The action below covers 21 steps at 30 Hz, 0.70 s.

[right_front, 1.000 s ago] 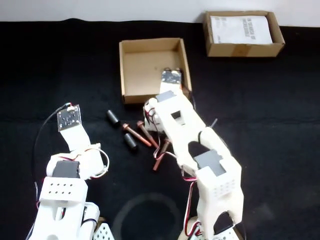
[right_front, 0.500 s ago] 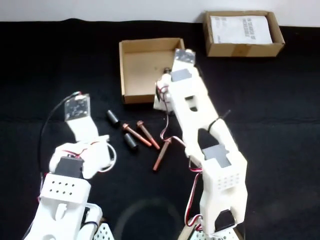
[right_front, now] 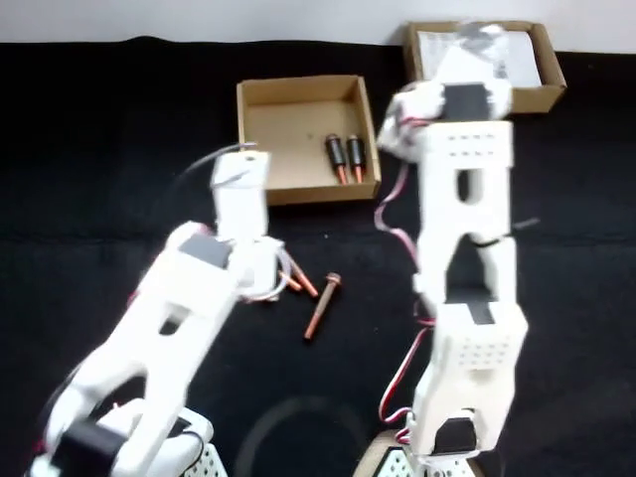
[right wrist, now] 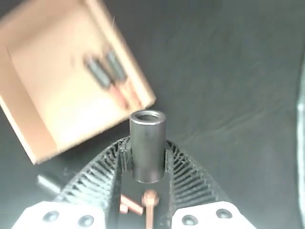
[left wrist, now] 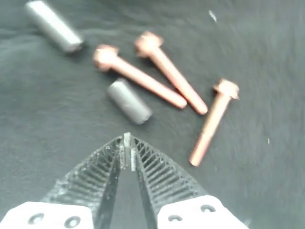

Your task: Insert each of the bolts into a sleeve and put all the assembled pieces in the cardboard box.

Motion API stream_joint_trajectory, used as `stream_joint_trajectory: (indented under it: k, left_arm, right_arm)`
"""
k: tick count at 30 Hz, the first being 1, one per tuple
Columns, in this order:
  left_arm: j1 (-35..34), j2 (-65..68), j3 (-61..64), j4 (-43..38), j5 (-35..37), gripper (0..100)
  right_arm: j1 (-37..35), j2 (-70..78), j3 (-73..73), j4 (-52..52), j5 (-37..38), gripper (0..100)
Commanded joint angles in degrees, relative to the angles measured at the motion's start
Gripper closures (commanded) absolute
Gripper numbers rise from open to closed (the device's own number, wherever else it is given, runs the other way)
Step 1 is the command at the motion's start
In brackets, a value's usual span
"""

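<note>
The open cardboard box (right_front: 283, 139) holds two assembled pieces (right_front: 345, 156) side by side near one wall; the right wrist view shows the box (right wrist: 52, 90) and the same pieces (right wrist: 102, 71). My right gripper (right wrist: 147, 144) is shut on a dark sleeve (right wrist: 147, 143) held upright, high above the table beside the box. My left gripper (left wrist: 126, 150) is shut and empty, just short of a loose grey sleeve (left wrist: 128, 101). Three copper bolts (left wrist: 138, 76) (left wrist: 171, 71) (left wrist: 212, 121) lie beside it, and a second sleeve (left wrist: 52, 31) lies farther off. One bolt (right_front: 323, 303) is seen from above.
A second cardboard box (right_front: 484, 94) with a white sheet in it stands at the back right, partly behind the raised right arm (right_front: 462, 149). The left arm (right_front: 199, 288) stretches over the loose parts. Black cloth covers the table.
The right arm has lifted away from the box and swung up toward the back right, uncovering the two pieces inside. The left arm has reached forward over the loose bolts and sleeves.
</note>
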<state>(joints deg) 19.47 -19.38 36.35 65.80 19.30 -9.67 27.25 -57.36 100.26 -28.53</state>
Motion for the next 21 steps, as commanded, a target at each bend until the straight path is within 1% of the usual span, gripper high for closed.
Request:
stream_joint_trajectory:
  k: [1, 3, 6, 8, 11, 15, 21]
  left_arm:
    - [6.8, 11.3, -12.1, 3.9, -3.2, 87]
    - [8.9, 15.9, -15.6, 4.4, -4.2, 83]
    - [9.8, 20.7, -19.8, 4.5, -4.5, 84]
    - [9.8, 23.3, -21.3, 4.5, -6.7, 85]
    - [9.4, 26.6, -23.4, 4.5, -7.8, 85]
    - [9.5, 30.1, -25.2, 4.2, -7.8, 85]
    - [10.2, 34.2, -27.4, 4.0, -7.6, 85]
  right_arm:
    - [4.4, -1.2, -6.8, 0.7, 3.3, 99.1]
    - [7.0, -2.8, -7.0, 0.7, 3.7, 99.1]
    - [11.2, -4.8, -6.9, 0.7, 3.8, 99.1]
    - [13.1, -5.8, -5.2, 0.7, 4.8, 99.1]
    - [14.5, -8.7, 0.6, 0.7, 8.0, 99.1]
    - [16.6, -13.3, 8.4, 0.7, 9.6, 99.1]
    - [16.7, -17.5, 15.7, 0.6, 10.8, 99.1]
